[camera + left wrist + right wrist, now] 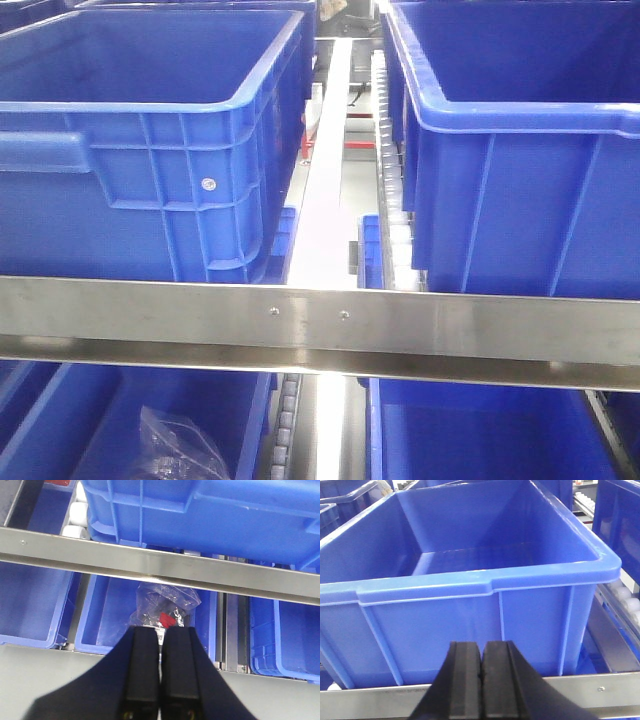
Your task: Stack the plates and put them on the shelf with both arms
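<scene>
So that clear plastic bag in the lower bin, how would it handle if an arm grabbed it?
The plastic bag looks crinkled and thin, so it would probably go floppy and sag when lifted. Its glossy film may slip. The small dark and red contents look loose and could shift, though what they are is unclear.

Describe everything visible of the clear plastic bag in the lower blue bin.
The plastic bag is clear, crinkled and glossy, holding small dark items and something red. It lies inside a lower blue bin, below the steel shelf rail. The front view shows its bunched corner. The shut left claw hangs nearer the camera, not visibly touching it.
</scene>
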{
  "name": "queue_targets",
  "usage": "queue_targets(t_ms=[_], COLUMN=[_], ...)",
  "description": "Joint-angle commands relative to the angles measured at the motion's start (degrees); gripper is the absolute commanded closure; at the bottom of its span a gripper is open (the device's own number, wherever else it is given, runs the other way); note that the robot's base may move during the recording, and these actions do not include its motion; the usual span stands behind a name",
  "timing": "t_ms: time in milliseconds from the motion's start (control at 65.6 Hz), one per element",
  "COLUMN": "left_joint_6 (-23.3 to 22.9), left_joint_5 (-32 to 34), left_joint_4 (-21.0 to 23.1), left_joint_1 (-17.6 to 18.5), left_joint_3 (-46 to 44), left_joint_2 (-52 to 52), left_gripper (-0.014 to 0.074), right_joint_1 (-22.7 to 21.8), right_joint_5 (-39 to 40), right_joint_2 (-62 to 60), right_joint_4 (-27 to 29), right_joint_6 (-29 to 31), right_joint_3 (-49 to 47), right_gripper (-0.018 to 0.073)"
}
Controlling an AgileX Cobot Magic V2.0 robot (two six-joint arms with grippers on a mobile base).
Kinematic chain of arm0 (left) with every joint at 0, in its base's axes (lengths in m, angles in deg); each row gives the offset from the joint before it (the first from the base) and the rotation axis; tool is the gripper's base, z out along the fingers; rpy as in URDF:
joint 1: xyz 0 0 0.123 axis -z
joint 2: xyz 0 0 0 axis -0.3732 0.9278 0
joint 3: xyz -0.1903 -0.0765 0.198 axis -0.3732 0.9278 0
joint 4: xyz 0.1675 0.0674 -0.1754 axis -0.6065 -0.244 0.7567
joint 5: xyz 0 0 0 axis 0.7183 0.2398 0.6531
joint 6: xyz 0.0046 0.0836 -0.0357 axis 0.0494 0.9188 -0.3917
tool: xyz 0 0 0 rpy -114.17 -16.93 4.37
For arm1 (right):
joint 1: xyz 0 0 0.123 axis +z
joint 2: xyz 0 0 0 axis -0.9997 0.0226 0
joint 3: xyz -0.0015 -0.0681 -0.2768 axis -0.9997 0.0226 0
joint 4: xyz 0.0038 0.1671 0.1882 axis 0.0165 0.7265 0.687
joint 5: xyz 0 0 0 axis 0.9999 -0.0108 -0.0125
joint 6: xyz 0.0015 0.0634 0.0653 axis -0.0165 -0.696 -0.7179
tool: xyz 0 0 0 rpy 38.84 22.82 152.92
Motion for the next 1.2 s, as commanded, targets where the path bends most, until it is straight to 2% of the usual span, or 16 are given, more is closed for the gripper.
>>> queue_targets(t_ms=[0, 900, 991, 1190], left_joint_6=[-0.6, -0.6, -0.5, -0.5], left_joint_5=[4.1, 4.1, 5.9, 11.1], left_joint_4=[0.0, 0.0, -4.0, -4.9], left_joint_1=[0.0, 0.0, 0.0, 0.0], left_joint_3=[-1.7, -1.7, -1.7, 2.6], left_joint_2=[-0.2, -0.2, -0.5, -12.9], left_gripper=[0.0493, 0.0493, 0.0493, 0.0493], right_joint_1=[-0.1, -0.1, -0.1, -0.1], right_joint_5=[5.4, 5.1, 5.1, 5.1], right_joint_2=[-1.1, -1.1, -1.1, -1.1], right_joint_4=[-0.1, -0.1, -0.1, -0.1], right_joint_6=[0.0, 0.0, 0.0, 0.0], right_joint_3=[0.1, 0.1, 0.1, 0.1], right_gripper=[0.0504, 0.0504, 0.0504, 0.0504])
